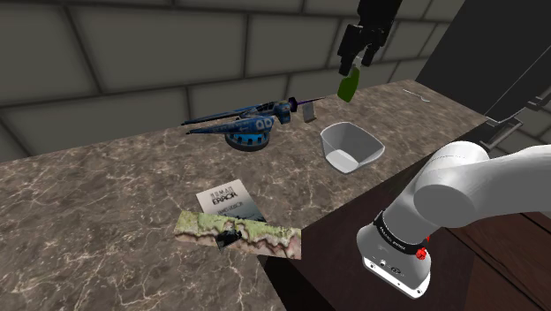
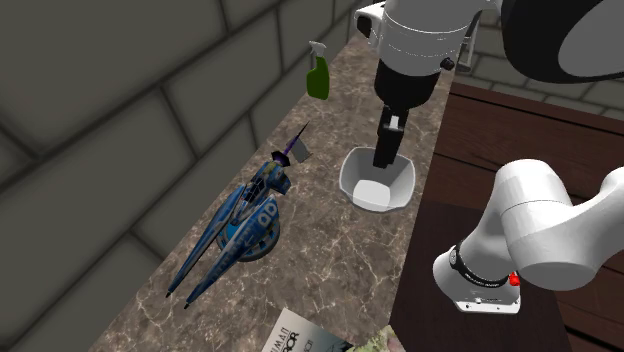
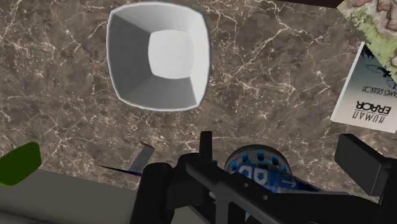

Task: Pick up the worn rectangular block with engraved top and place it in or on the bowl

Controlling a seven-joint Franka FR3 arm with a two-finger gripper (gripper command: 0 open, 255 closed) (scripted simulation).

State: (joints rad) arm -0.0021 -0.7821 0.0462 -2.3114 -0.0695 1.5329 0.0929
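Note:
The small grey rectangular block [image 1: 309,110] [image 2: 299,150] [image 3: 144,156] stands on the marble counter at the blue toy's tip, near the back wall, with a thin purple piece beside it. A white squarish bowl [image 1: 336,139] [image 2: 352,181] [image 3: 127,63] sits empty a short way in front of the block. My black gripper [image 1: 356,64] [image 2: 384,158] [image 3: 254,162] hangs high above the counter, over the bowl and block area. Its fingers [image 3: 359,162] stand apart, open, with nothing held.
A blue spaceship toy [image 1: 247,124] [image 2: 245,225] [image 3: 257,167] on a round base lies beside the block. A green spray bottle [image 1: 349,86] [image 2: 319,75] stands by the stone wall. Two books [image 1: 230,203] [image 3: 366,95] lie near the counter's front edge. The dark wooden stand [image 2: 500,130] borders the counter.

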